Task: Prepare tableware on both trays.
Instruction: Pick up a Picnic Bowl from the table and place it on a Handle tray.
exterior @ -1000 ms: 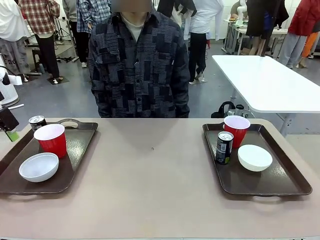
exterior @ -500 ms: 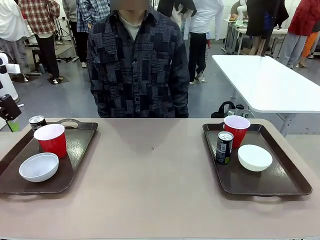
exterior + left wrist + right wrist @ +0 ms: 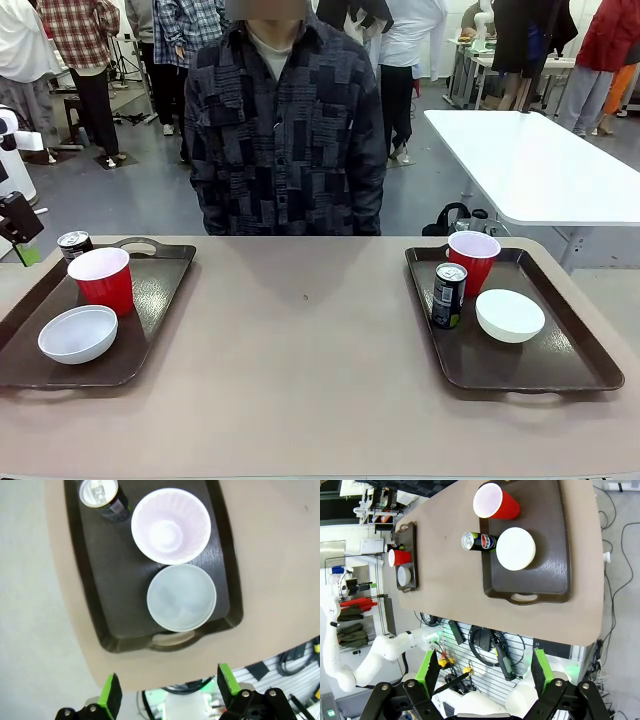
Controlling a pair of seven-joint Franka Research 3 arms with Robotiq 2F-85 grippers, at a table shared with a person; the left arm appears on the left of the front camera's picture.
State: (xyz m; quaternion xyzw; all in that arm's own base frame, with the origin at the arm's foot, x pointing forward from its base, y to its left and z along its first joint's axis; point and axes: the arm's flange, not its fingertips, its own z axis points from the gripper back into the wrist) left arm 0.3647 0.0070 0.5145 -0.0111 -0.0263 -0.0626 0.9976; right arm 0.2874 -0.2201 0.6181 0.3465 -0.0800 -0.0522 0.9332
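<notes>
On the table (image 3: 300,380), two dark brown trays sit at opposite ends with a wide bare stretch between them. At the picture's left, the left tray (image 3: 150,310) holds a red cup (image 3: 101,279), a white bowl (image 3: 78,333) just in front of it, and a can (image 3: 73,245) behind the cup, partly hidden by it. At the right, the right tray (image 3: 560,370) holds a second red cup (image 3: 473,258), a second can (image 3: 449,295) just in front of it, and a second white bowl (image 3: 510,315) beside the can, with open tray floor nearer the camera. Both trays lie close to the table's side edges; the left one is cut off by the frame.

A person (image 3: 285,120) stands at the far edge.

High up, off the near edge of the left tray, the left gripper (image 3: 167,692) has its jaws spread with nothing between them. High up and clear of the right tray, the right gripper (image 3: 485,672) likewise stands wide apart and empty.
</notes>
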